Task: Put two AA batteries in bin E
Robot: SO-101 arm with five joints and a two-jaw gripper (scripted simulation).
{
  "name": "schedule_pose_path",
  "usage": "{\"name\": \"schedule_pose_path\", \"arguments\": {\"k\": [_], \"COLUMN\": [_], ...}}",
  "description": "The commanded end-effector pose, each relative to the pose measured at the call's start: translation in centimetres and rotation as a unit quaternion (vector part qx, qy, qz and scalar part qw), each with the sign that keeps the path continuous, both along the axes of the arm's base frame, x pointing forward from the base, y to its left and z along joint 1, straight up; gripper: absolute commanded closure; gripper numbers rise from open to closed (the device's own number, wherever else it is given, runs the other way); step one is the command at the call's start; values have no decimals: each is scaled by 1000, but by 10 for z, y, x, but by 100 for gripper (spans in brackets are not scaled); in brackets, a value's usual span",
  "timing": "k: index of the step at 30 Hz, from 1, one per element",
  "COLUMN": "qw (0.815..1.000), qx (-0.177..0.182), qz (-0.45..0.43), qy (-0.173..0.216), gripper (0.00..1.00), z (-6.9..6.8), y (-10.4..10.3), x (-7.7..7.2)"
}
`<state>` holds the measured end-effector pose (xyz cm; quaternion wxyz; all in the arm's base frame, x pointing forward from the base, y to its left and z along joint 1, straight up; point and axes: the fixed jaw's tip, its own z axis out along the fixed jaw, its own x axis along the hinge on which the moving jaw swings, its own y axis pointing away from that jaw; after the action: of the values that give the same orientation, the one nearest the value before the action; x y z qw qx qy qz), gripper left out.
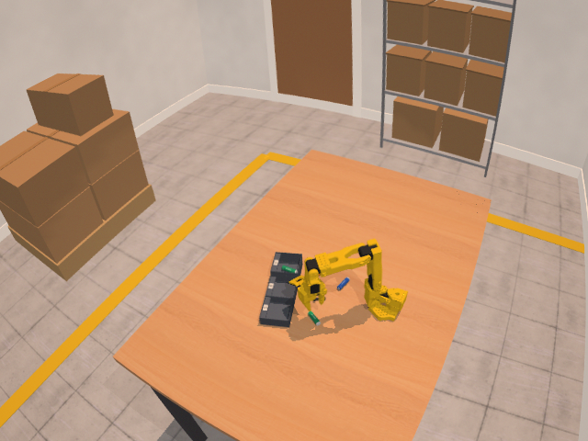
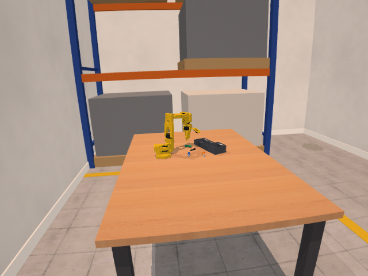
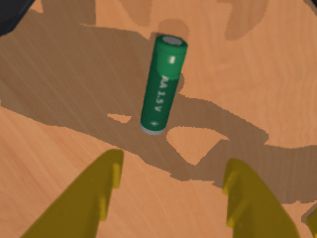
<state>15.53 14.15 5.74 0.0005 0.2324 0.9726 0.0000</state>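
Toward the desk's [image 1: 189, 342] left edge, three dark bins [image 1: 281, 295] are sitting in a row; one green battery [image 1: 288, 268] is lying in the far bin, whose label I cannot read. Just right, the gripper [image 3: 168, 190] is hanging over a second green battery [image 3: 163, 84] on the wood, fingers parted a little, pinching nothing. The arm is hiding whatever lies beneath it. A blue battery [image 1: 343, 283] is resting nearer the base [image 1: 396, 303].

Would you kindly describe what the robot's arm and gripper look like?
The arm is bright yellow, made of blocky links with black joint housings, on a yellow base. The gripper has two tapered, wedge-shaped yellow fingers. No cables or markings are visible.
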Motion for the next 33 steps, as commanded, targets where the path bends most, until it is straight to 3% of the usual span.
{"name": "schedule_pose_path", "arguments": {"k": [1, 11, 26, 33], "qw": [1000, 1000, 1000, 1000], "qx": [18, 18, 18, 18], "qz": [1, 1, 1, 1], "qy": [-19, -19, -19, -19], "gripper": [79, 79, 79, 79], "z": [7, -2, -31, -38], "y": [4, 5, 6, 6], "x": [2, 3, 4, 3]}}
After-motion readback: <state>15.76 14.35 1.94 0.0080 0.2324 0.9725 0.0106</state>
